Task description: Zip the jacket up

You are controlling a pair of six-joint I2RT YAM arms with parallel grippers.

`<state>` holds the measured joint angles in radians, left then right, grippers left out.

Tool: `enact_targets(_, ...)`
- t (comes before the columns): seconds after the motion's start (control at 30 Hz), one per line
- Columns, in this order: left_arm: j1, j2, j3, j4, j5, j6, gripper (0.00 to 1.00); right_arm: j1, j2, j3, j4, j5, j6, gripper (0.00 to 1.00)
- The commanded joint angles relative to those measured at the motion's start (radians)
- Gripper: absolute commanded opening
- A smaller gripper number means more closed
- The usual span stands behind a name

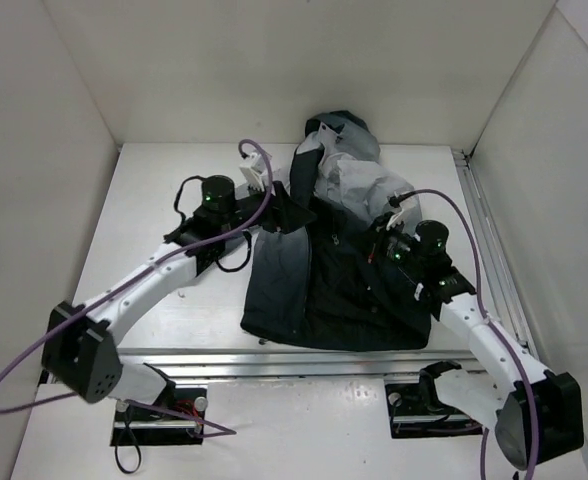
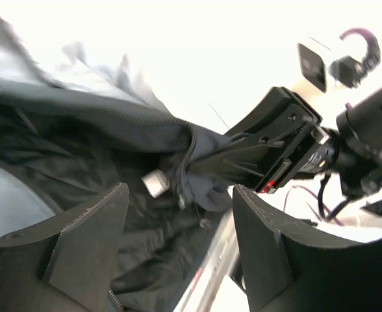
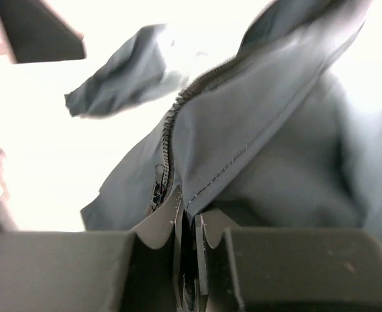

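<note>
The jacket (image 1: 324, 285) lies crumpled mid-table, with light grey shoulders and hood at the back and the dark hem toward the front. My right gripper (image 1: 379, 240) is held in the air above its right side. In the right wrist view it (image 3: 188, 218) is shut on the jacket's (image 3: 275, 130) front edge, just beside the zipper teeth (image 3: 167, 136) and the slider (image 3: 156, 192). My left gripper (image 1: 290, 212) is at the jacket's left edge. In the left wrist view it (image 2: 178, 195) is open and empty, with dark jacket fabric (image 2: 80, 149) beyond the fingers and the right gripper (image 2: 269, 146) pinching a fold.
An aluminium rail (image 1: 304, 360) runs along the table's front edge and shows in the left wrist view (image 2: 210, 260). Another rail (image 1: 484, 240) runs down the right side. White walls close in the back and both sides. A small silver cylinder (image 2: 153, 182) hangs on the jacket.
</note>
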<state>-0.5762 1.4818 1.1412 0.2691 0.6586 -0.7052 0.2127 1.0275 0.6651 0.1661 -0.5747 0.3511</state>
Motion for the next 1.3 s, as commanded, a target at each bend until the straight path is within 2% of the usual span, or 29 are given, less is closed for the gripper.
enact_targets(0.0, 0.01, -0.139, 0.028, -0.174, -0.177, 0.105, 0.61, 0.081, -0.063, 0.06, 0.335, 0.245, -0.142, 0.0)
enact_targets(0.03, 0.019, -0.173, 0.016, -0.185, -0.188, 0.102, 0.62, 0.102, -0.054, 0.077, 0.34, 0.24, -0.193, 0.0)
enact_targets(0.07, 0.019, -0.184, -0.003, -0.205, -0.204, 0.099, 0.62, 0.125, -0.038, 0.109, 0.196, 0.18, -0.395, 0.0)
enact_targets(0.1, 0.028, -0.195, -0.011, -0.217, -0.208, 0.102, 0.62, 0.148, 0.023, 0.217, 0.065, 0.241, -0.487, 0.0)
enact_targets(0.13, 0.029, -0.207, -0.02, -0.226, -0.209, 0.098, 0.62, 0.196, 0.051, 0.256, -0.041, 0.436, -0.535, 0.0)
enact_targets(0.17, 0.029, -0.21, -0.029, -0.226, -0.209, 0.092, 0.62, 0.245, 0.06, 0.26, -0.075, 0.736, -0.543, 0.0)
enact_targets(0.23, 0.029, -0.224, -0.073, -0.205, -0.197, 0.069, 0.62, 0.269, -0.033, 0.135, 0.02, 0.589, -0.584, 0.0)
enact_targets(0.27, 0.029, -0.227, -0.102, -0.176, -0.191, 0.058, 0.62, 0.283, -0.068, 0.086, 0.155, 0.669, -0.555, 0.0)
enact_targets(0.3, 0.029, -0.23, -0.11, -0.168, -0.185, 0.052, 0.63, 0.319, -0.104, 0.032, 0.18, 0.737, -0.543, 0.0)
enact_targets(0.4, 0.029, -0.232, -0.109, -0.174, -0.172, 0.046, 0.63, 0.324, -0.107, 0.03, 0.155, 0.702, -0.569, 0.0)
enact_targets(0.67, -0.028, -0.19, -0.077, -0.123, -0.168, 0.084, 0.61, 0.321, -0.116, 0.031, 0.167, 0.481, -0.413, 0.0)
enact_targets(0.87, -0.048, -0.173, -0.094, -0.027, -0.148, 0.084, 0.54, 0.321, -0.155, 0.01, 0.197, 0.429, -0.37, 0.0)
enact_targets(1.13, -0.067, -0.094, -0.052, 0.061, -0.1, 0.095, 0.54, 0.304, -0.156, 0.034, 0.161, 0.343, -0.319, 0.0)
enact_targets(1.27, -0.076, -0.061, -0.04, 0.091, -0.073, 0.101, 0.46, 0.3, -0.159, 0.045, 0.145, 0.329, -0.316, 0.0)
